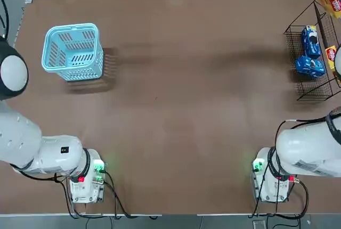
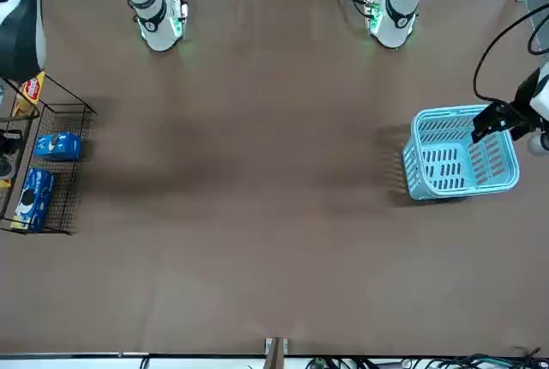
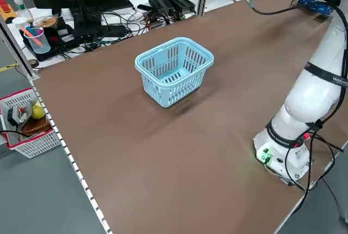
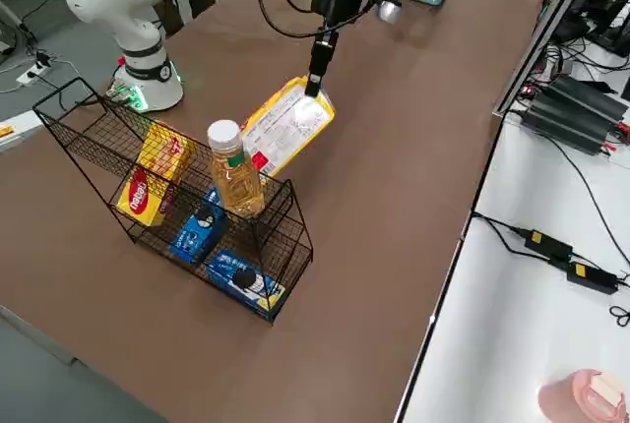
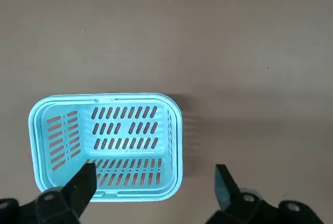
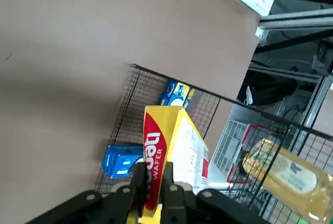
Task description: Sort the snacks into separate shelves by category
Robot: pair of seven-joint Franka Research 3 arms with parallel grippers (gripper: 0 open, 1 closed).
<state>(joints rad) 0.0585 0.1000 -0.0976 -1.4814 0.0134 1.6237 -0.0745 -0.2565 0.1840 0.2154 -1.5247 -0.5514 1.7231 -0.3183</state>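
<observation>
"Snacks! How many can you see?"

"Two blue packets (image 4: 199, 226) lie in the black rack (image 1: 311, 88), with a yellow box (image 4: 156, 175) beside them. One more yellow box (image 4: 290, 123) is up above it, pinched in the right gripper (image 4: 313, 89)."

"And the left gripper (image 5: 156, 168)?"

"Wide open, holding nothing, up over one blue basket (image 5: 106, 199)."
</observation>
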